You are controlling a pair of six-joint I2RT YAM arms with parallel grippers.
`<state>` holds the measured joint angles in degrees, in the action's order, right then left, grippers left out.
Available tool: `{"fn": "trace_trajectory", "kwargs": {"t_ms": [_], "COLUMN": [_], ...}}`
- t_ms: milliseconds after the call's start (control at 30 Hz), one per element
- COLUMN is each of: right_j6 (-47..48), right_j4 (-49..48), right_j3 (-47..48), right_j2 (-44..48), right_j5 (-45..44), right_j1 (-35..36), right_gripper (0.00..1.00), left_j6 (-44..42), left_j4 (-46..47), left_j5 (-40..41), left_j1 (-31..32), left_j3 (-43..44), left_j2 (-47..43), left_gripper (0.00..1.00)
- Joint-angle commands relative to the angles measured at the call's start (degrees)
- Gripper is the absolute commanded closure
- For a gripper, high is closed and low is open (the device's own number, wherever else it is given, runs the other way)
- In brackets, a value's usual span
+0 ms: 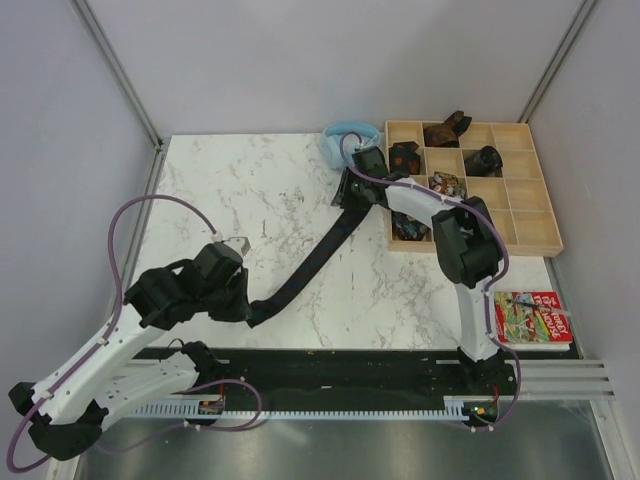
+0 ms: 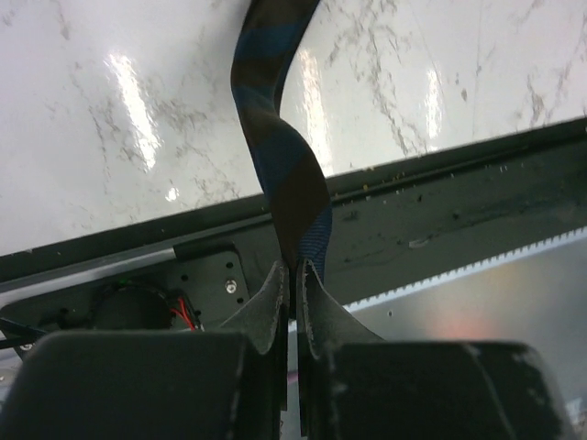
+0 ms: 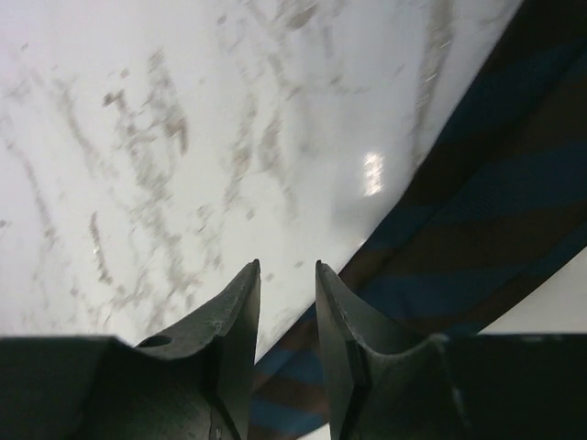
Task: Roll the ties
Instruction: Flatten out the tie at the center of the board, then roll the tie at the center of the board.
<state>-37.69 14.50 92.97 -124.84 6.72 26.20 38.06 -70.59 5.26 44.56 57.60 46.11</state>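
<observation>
- At left pincer (image 2: 295,275): pinched shut on narrow end of dark brown, blue-striped fabric tie (image 1: 318,252).
- At right pincer (image 3: 287,275): narrowly parted, gripping nothing; wide end just beside, toward 4 o'clock.
- Long axis from overhead: 7 to 1 o'clock across white marble table (image 1: 220,180), pincer to pincer.

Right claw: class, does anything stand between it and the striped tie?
Nothing visible does. The right claw hangs open over the table, the tie lying right beneath and beside it.
</observation>
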Motion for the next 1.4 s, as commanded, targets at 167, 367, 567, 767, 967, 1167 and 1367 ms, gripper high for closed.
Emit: {"fn": "trace_trajectory", "kwargs": {"t_ms": [167,367,567,767,967,1167,1367], "right_j6": [-10.1,-18.5,-23.9,-25.1,-26.5,-27.6,-28.0], "right_j4": [-6.2,-14.1,-20.0,-22.1,-24.7,-26.7,-26.7], "right_j3": [-17.7,-29.6,-33.1,-32.7,-33.3,-34.1,-35.1], "right_j2": [22.6,28.2,26.9,23.2,19.7,18.1,17.9], "right_j5": [2.1,0.0,-2.9,-3.5,-1.7,-0.7,-1.3], "right_j1": [15.6,26.7,36.1,39.7,41.6,43.5,44.1], "right_gripper": [0.61,0.63,0.65,0.67,0.68,0.69,0.71], "left_j6": [-3.1,-0.6,0.8,0.1,-1.8,-5.7,-9.5], "left_j4": [-6.8,-4.3,-0.3,3.1,4.9,7.6,10.2], "left_j5": [-10.4,-11.0,-11.6,-11.8,-11.0,-13.0,-15.8], "left_j1": [-0.3,-0.3,-0.3,-0.3,-1.2,-5.5,-11.6], "left_j3": [-3.7,-7.8,-9.7,-10.4,-10.3,-10.0,-8.7], "left_j2": [-2.4,-2.2,0.4,3.6,7.2,10.8,15.9], "left_gripper": [0.96,0.98,0.98,0.98,0.98,0.98,0.98]}}
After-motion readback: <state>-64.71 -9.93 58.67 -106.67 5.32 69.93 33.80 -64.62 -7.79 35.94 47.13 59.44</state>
